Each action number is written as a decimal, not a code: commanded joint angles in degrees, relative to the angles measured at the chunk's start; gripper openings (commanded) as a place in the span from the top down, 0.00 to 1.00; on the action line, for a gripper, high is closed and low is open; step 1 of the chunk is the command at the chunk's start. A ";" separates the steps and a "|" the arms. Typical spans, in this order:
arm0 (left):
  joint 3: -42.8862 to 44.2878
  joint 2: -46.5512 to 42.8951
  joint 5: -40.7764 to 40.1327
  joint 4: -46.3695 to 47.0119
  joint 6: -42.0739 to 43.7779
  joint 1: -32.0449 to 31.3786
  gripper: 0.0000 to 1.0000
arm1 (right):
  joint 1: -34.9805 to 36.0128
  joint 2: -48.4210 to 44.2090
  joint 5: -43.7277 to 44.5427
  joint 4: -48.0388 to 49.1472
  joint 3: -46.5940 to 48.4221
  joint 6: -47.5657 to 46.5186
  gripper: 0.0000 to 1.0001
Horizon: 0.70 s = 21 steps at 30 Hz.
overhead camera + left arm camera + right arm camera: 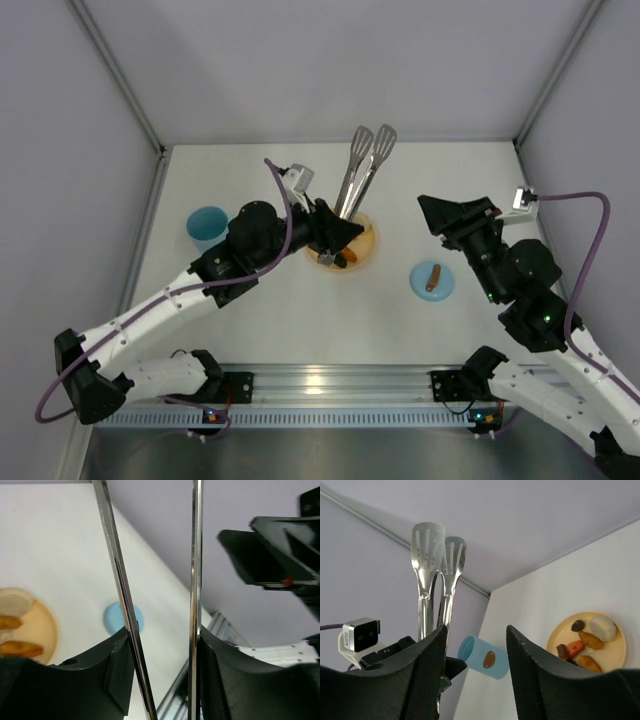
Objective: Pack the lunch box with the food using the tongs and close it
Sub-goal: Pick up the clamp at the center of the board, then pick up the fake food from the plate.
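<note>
**Top view.** We see a white surface point(300, 320) boxed in on three sides by plain pale grey walls point(330, 60). Metal posts point(118, 85) run up the two far corners, and an aluminium rail point(330, 380) lines the near edge where both arms are bolted.

The left hand point(335, 232) is clamped on the tongs point(365, 165) near their joined end, above the orange plate point(372, 250) at mid-surface. The two slotted tips lie close together and point towards the far wall. In the left wrist view, one tong arm lies against each finger.

The food point(592, 640) — orange, brown and dark pieces — lies on the plate. The blue tub point(207, 225) stands open to the plate's left, near the left wall. Its lid point(432, 280) lies knob up to the plate's right, well apart from the tub.

The right hand point(428, 215) hangs above the surface beyond the lid — fingers apart, holding nothing.
</note>
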 commanded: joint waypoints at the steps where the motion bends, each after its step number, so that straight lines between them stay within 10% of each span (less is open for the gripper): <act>1: 4.73 3.14 -6.86 -12.60 6.98 -0.12 0.49 | 0.73 -0.48 4.25 -10.33 4.17 -5.15 0.50; 21: 11.07 23.01 -19.35 -29.85 10.94 -0.12 0.50 | 0.73 -0.13 3.90 -20.71 4.62 -10.34 0.52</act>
